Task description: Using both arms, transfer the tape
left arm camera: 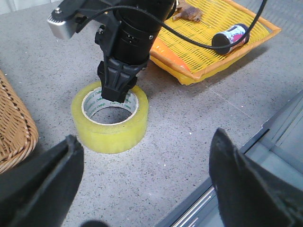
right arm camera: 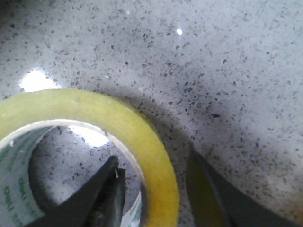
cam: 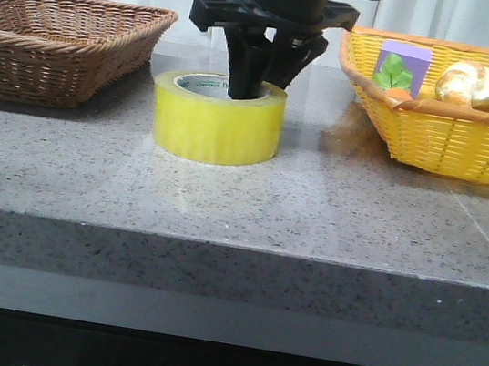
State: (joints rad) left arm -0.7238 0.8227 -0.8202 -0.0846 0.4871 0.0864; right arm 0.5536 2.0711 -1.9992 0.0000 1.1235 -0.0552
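Front view: yellow basket (cam: 444, 139) holds purple box (cam: 402, 67).

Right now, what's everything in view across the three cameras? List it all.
tape: one, translucent yellow, flat on the table between the baskets
brown basket: one, wicker, far left
yellow basket: one, far right
purple box: one, green leaves, in the yellow basket
black can: one, lying in the yellow basket
table: one, speckled grey stone
right tool: black, one finger inside the tape's ring, one outside
left tool: black, open, above the table, empty
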